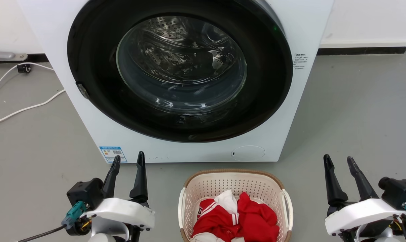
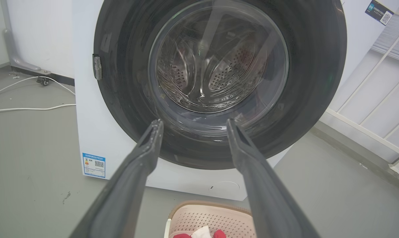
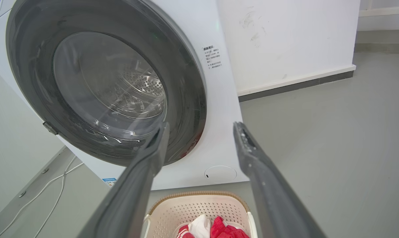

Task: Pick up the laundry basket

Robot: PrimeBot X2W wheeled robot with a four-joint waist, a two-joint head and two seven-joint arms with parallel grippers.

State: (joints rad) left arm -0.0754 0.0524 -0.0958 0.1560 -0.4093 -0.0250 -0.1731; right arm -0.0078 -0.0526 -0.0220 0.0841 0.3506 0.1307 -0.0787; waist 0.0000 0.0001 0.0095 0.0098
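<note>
Two hands are empty, and each holds its dark fingers spread apart: the left hand [image 1: 129,156] and the right hand [image 1: 338,157]. Between them, apart from both, the laundry basket [image 1: 223,185] sits on the grey floor [image 1: 357,117], holding red and white clothes [image 1: 253,218]. Ahead of the fingertips, just beyond the basket, stands the white washing machine [image 1: 176,151], its round door shut. A white cable [image 1: 24,109] trails over the floor beyond the left hand. A white wall [image 1: 367,20] runs behind. The head view's lower edge cuts off the basket's near end, and reflections on the door glass blur the drum.
</note>
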